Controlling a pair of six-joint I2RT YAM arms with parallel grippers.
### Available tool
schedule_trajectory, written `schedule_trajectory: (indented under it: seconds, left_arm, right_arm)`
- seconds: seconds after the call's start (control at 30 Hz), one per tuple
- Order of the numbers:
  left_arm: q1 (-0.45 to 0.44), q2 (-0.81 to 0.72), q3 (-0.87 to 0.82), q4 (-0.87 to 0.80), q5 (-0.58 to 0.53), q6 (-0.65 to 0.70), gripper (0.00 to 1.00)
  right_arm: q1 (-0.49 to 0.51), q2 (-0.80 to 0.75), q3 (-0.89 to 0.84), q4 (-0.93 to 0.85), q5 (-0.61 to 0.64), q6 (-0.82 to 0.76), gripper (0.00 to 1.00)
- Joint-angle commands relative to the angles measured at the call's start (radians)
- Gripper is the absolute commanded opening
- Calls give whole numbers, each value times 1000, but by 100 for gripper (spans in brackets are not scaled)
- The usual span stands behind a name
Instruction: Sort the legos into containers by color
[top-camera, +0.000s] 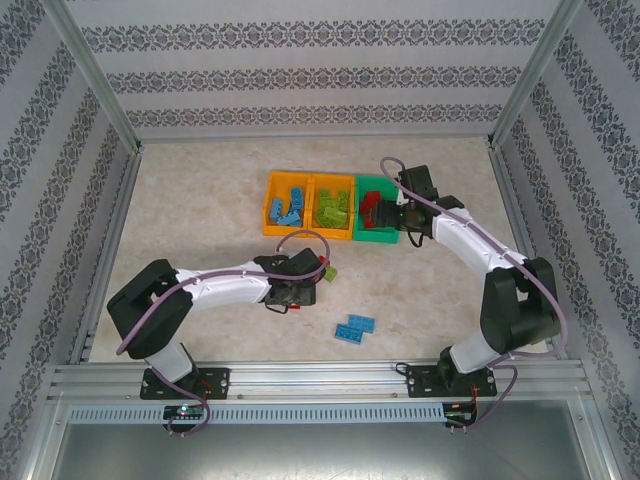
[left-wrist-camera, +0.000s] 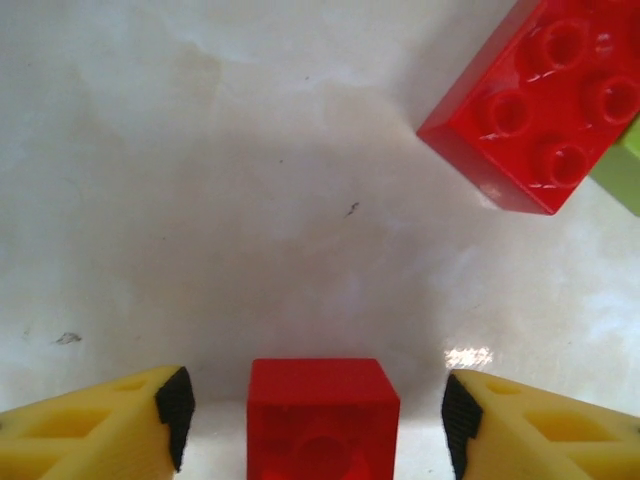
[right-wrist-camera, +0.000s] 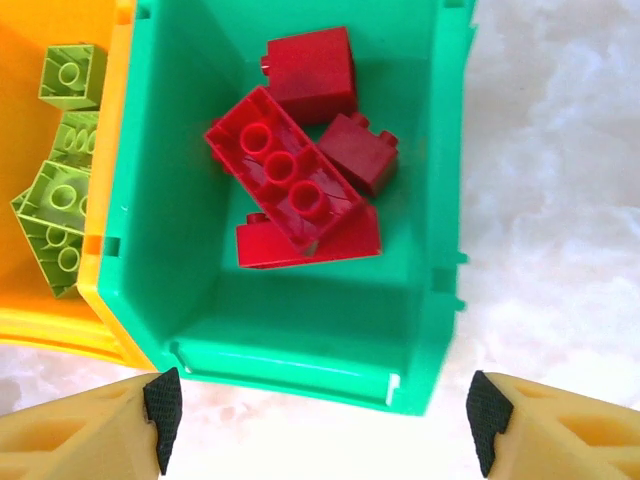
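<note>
The left tool (left-wrist-camera: 318, 420) is standing wide open around a small red studded plastic brick (left-wrist-camera: 322, 395) on the worktop (left-wrist-camera: 200, 200), gripping nothing yet. Picking up appears to be the step in hand. The next move is calling for a square close, then a carry between 1 and 2 o'clock to the green rectangular plastic bin (right-wrist-camera: 165, 180). The right tool (right-wrist-camera: 325, 428) is hanging open and empty over that bin, where red bricks (right-wrist-camera: 285, 185) are lying. The pale marbled worktop is looking smooth, and patterned wall panels (top-camera: 300, 80) are enclosing it.

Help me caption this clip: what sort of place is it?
Probably a robotics lab test cell: arms bolted to an aluminium rail, a tabletop fenced by patterned backdrop walls, and colour-sorting bins.
</note>
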Motion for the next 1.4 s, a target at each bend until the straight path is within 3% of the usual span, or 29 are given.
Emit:
schedule_trajectory:
  seconds: [0.0, 0.5, 0.63, 0.93, 1.13, 1.37]
  left_arm:
    - [-15, 26, 30, -16, 8, 17, 63]
    - [-14, 34, 58, -46, -19, 40, 32]
    - [-14, 20, 135, -76, -57, 97, 29]
    - [23, 150, 515, -81, -21, 329, 29]
    - [88, 374, 841, -77, 111, 409, 29]
    - [128, 672, 1298, -213, 181, 469, 28]
  right_arm:
    - [-27, -52, -38, 11, 24, 12, 79]
    - [-126, -163, -157, 1, 7, 16, 81]
    - [-131, -184, -187, 9, 8, 21, 81]
    - [-129, -279, -312, 31, -53, 15, 79]
    - [-128, -399, -433, 32, -73, 81, 77]
    - [-109, -469, -485, -11, -140, 134, 75]
